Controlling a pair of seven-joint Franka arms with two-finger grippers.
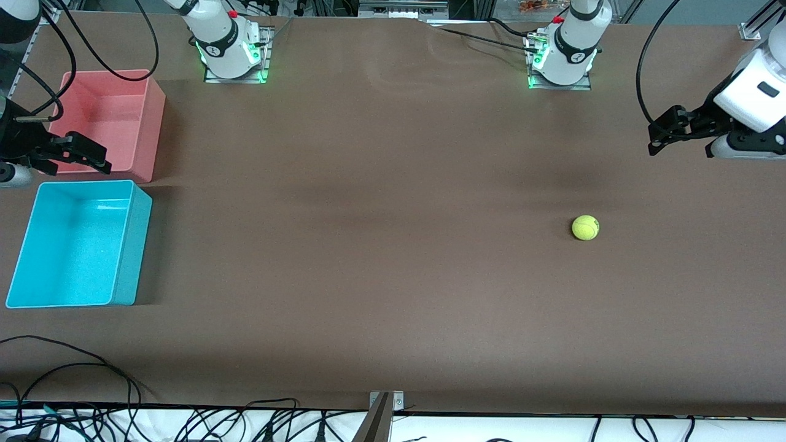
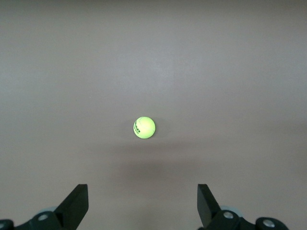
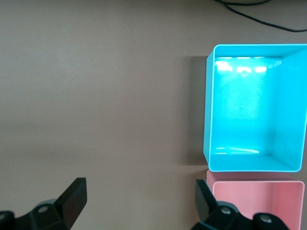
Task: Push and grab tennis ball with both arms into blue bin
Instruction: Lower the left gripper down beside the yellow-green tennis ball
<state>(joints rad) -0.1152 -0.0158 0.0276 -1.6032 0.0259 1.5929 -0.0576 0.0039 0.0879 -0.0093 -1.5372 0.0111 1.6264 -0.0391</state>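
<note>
Blue bin (image 1: 77, 245) lies lengthwise toward camera; left gripper (image 1: 656, 138), right gripper (image 1: 98, 161) released

Robotics lab: bolted arm bases (image 1: 232, 64), loose cables (image 1: 92, 374), aluminium framing (image 1: 381, 7)

Wide brown table (image 1: 381, 202), matte, soft shadows across middle. Black cables (image 1: 67, 374) trailing over near edge. White surface below. Metal frame pieces (image 1: 405, 7) along top edge.
</note>
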